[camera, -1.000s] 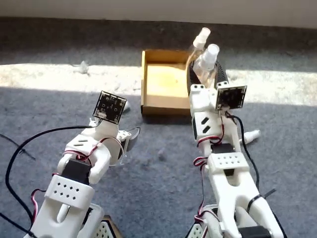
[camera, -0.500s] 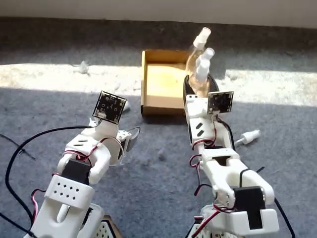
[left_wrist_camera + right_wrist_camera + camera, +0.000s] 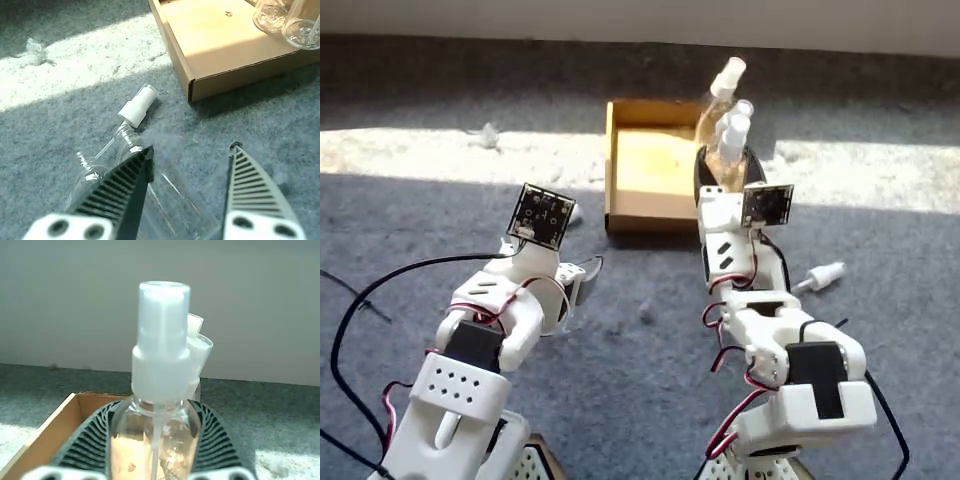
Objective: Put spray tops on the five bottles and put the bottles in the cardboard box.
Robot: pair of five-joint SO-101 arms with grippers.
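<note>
An indoor room — grey carpet [image 3: 650,330] runs to a pale wall [image 3: 520,15]. Sunlight crosses the carpet. Home or office: unclear.

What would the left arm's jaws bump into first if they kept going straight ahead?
The left jaws would probably meet the clear bottle lying on the carpet just under them, though depth is unclear.
</note>
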